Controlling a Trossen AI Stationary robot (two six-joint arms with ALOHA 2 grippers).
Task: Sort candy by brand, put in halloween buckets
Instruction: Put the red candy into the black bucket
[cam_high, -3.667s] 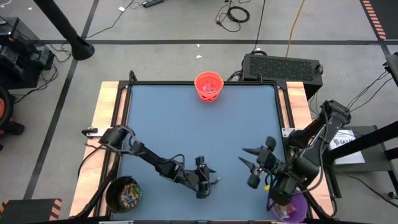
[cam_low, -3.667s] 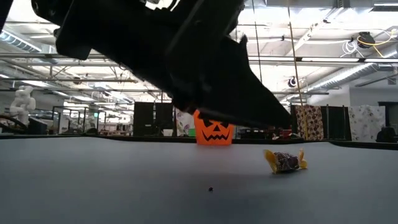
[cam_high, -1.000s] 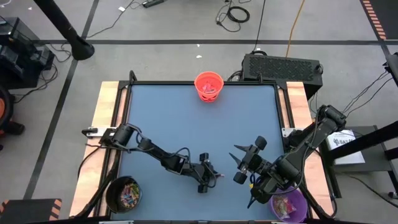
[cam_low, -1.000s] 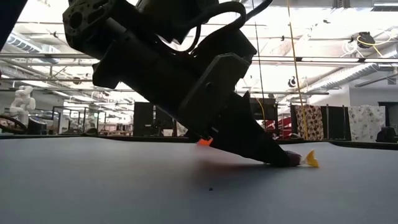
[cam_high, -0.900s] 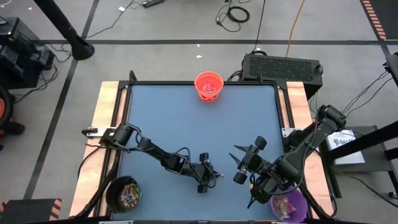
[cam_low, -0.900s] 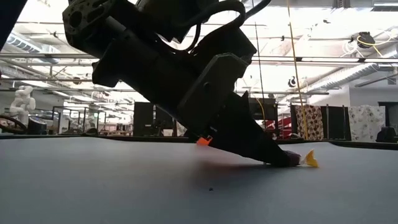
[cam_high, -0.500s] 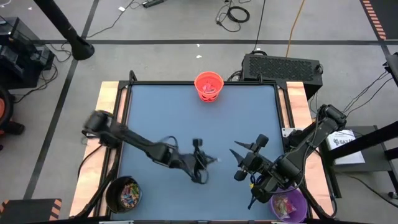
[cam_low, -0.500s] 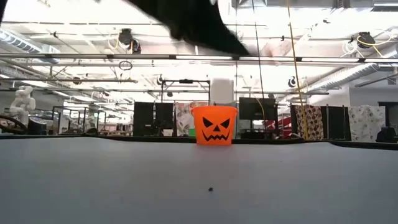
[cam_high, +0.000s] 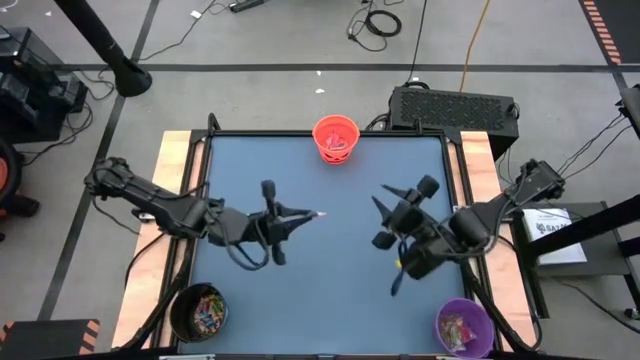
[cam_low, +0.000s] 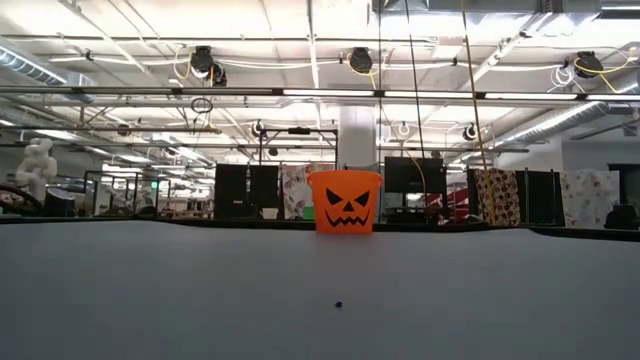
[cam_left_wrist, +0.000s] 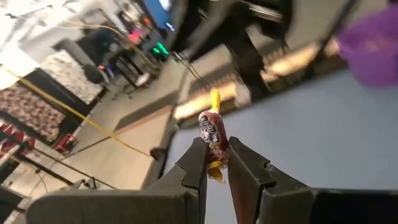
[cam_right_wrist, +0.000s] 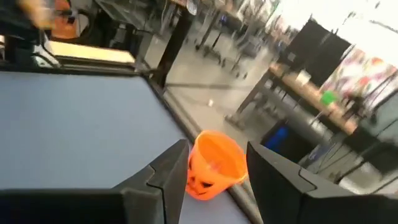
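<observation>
- Carrying a single sweet, the left tool (cam_left_wrist: 216, 163) is pinched nearly shut on a brown-wrapped candy with yellow twisted ends (cam_left_wrist: 213, 134), which stands up between the two dark fingers in the left wrist view.
- From overhead, that left tool (cam_high: 310, 215) hangs above the middle of the blue tabletop (cam_high: 330, 190), tips aimed across toward the right side.
- Right tool (cam_high: 392, 215) waits over the tabletop's right half, fingers parted about halfway with nothing between them; its wrist camera looks at the orange pumpkin bucket (cam_right_wrist: 214, 163).
- That orange bucket (cam_high: 336, 139) sits at the far edge of the tabletop, already with some pieces inside; it also shows alone in the low view (cam_low: 345, 201).
- Black bucket (cam_high: 198, 311), full of mixed wrappers, sits at the near left corner; purple bucket (cam_high: 463, 328) at the near right holds a few sweets.
- Step in hand, as I read it: transport, sweet lifted and not yet dropped.
- Next move calls for bringing the left tool squarely over the matching bucket's mouth, low enough that the light wrapper falls inside, then spreading the fingers.
</observation>
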